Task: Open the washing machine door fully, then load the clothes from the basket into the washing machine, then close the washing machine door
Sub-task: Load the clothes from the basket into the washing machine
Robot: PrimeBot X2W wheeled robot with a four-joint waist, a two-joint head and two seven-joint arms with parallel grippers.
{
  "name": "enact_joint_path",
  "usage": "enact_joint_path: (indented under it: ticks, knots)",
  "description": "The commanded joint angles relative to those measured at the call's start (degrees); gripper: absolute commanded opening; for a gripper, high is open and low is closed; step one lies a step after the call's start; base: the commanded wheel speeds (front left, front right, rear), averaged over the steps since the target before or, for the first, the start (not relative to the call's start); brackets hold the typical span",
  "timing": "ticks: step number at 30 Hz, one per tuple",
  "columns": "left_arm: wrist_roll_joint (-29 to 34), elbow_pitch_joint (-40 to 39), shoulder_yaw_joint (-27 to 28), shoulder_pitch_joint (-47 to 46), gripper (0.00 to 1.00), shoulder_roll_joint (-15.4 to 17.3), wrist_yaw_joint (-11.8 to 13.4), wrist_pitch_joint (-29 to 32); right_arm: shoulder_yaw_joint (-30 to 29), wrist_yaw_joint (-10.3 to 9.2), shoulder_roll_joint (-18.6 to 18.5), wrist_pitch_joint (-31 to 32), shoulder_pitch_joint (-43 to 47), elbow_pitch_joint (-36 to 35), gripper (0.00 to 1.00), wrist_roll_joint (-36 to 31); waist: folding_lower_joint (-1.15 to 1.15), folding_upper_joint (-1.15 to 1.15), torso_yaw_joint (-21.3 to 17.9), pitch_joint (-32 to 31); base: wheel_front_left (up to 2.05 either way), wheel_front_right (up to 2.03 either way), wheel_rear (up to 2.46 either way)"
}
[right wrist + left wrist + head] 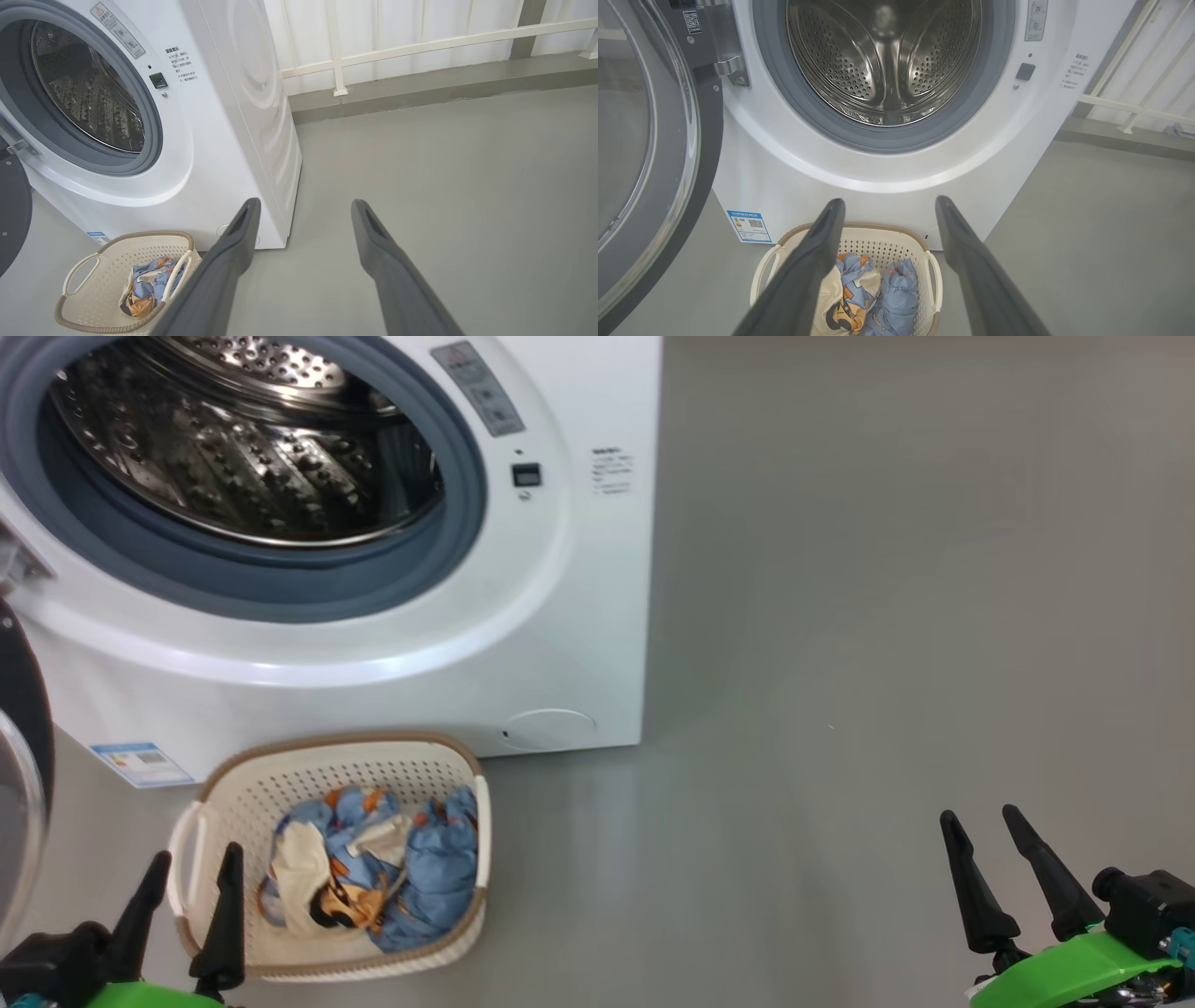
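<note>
The washing machine door (644,154) is hanging wide open at the left of the one washing machine (523,616), leaving its drum (243,457) bare. One basket (327,775) is sitting on the floor (840,616) just before it, holding the clothes (373,877): two garments, one blue, one cream. Left end effector (198,854) and right end effector (980,814) are hovering released, grasping nothing. The left, nearest the basket, is best placed for dropping straight in and pinching a thick fold.

no print is reading clearly. on the washing machine (784,177), a blue energy sticker (749,226) is sitting at its lower left corner, a grey warning label (114,29) with a red triangle at its upper right, a small block of characters (1074,71) at its right edge. a qr code (692,22) is showing on the washing machine door (707,154), left of the machine.
</note>
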Motion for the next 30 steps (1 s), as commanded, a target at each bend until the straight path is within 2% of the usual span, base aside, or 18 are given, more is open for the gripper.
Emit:
enact_joint_path:
  ticks: [1, 10, 30]
  knots:
    - [0.02, -1.46, 2.32, -2.58, 1.0, 2.14, -0.14, -0.37, 1.08, 0.09, -0.64, -0.7, -1.69, -1.48, 1.0, -0.48, 0.0, 0.0, -0.01, 0.17, 0.61, -2.32, 1.72]
    - [1.26, -2.72, 2.59, -2.44, 1.0, 1.23, -0.14, -0.37, 1.11, 0.09, 0.14, -0.7, -1.64, -1.39, 1.0, -0.54, 0.0, 0.0, -0.04, 0.35, 0.33, -1.26, 0.93]
    - [0.81, -1.07, 3.89, -1.6, 1.0, -0.51, -0.14, -0.37, 1.29, 0.09, 0.87, -0.7, -3.02, -2.36, 1.0, -1.16, 0.0, 0.0, -0.4, 3.94, 0.0, -0.01, 0.01]
